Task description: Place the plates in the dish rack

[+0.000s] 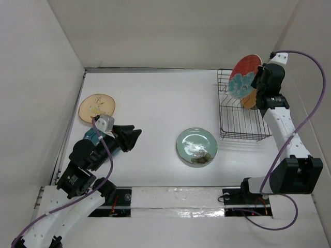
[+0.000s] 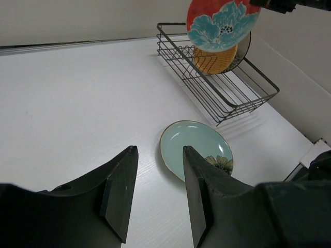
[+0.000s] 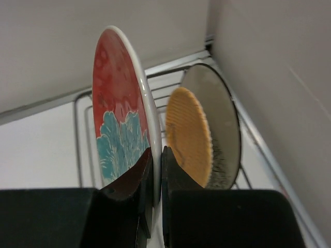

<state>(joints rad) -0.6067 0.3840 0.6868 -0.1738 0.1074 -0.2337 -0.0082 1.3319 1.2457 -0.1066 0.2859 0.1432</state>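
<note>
Right wrist view: my right gripper (image 3: 156,155) pinches the red plate (image 3: 121,119) by its rim, upright above the dish rack (image 1: 243,129), beside the orange plate (image 3: 191,137). I should lower it straight between bars before releasing. My left gripper (image 2: 159,150) hangs, jaws apart, near the pale green plate (image 2: 194,147).

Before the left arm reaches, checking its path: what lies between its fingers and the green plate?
Nothing but bare table between the left fingers and the green plate; the top view shows it.
</note>
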